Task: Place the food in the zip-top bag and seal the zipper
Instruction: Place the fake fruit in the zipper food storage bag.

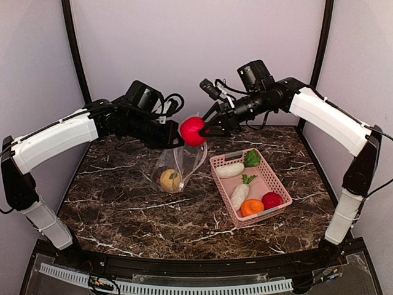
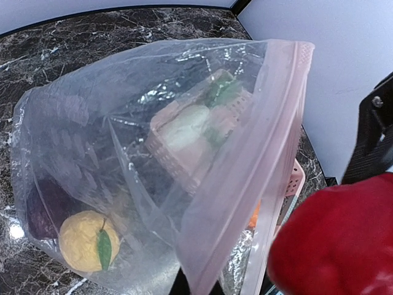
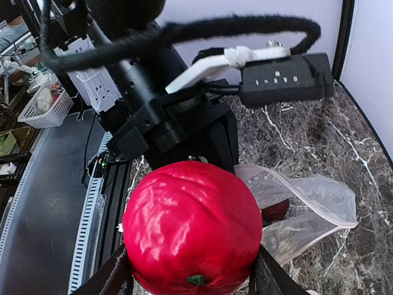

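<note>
Marble table point(image 1: 123, 215) with pink mesh basket point(image 1: 214, 169) on the right; clear zip-top bag point(image 1: 184, 161), yellow-peach ball point(image 1: 171, 180) and dark purple piece point(image 2: 43, 209) inside, hangs from left gripper point(image 1: 169, 141) pinched tight on its mouth edge; right gripper point(image 1: 199, 130) clamps red ball point(image 3: 193, 227) just above that mouth.

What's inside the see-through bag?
A yellow ball with a green leaf and a dark purple piece sit at the bottom of the bag. The red ball is outside. The pink basket seen through the plastic is behind it, not inside. Crinkles and glare could hide anything smaller.
</note>
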Controlling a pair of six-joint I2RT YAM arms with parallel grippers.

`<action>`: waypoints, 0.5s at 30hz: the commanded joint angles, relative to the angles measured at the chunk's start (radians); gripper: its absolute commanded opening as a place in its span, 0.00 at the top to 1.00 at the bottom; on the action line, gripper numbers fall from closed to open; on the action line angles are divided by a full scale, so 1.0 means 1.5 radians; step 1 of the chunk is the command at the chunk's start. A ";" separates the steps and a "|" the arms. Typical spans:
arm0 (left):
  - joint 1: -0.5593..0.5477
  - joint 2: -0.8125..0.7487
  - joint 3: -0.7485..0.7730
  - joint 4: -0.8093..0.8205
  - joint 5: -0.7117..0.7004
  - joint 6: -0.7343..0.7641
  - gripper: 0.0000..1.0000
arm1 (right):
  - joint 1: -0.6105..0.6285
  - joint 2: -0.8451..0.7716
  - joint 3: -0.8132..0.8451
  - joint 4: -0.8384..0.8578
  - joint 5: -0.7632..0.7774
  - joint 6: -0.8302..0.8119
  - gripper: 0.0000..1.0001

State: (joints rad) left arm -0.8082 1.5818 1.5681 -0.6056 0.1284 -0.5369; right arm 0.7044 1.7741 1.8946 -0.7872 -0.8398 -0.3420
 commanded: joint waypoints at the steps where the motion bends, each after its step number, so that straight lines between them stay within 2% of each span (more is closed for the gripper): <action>1: -0.003 -0.047 -0.004 0.000 0.005 -0.014 0.99 | 0.006 0.026 0.011 0.006 0.004 0.023 0.50; 10: -0.003 -0.091 -0.053 0.032 -0.018 -0.034 0.99 | 0.009 0.038 -0.005 0.009 0.092 0.016 0.50; 15: -0.003 -0.082 -0.053 0.038 -0.016 -0.034 0.99 | 0.059 0.047 0.003 -0.005 0.192 -0.011 0.46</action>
State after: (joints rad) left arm -0.8082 1.4715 1.5036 -0.5705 0.1120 -0.5812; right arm 0.7242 1.8248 1.8935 -0.7895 -0.6880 -0.3325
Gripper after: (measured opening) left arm 0.010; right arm 0.563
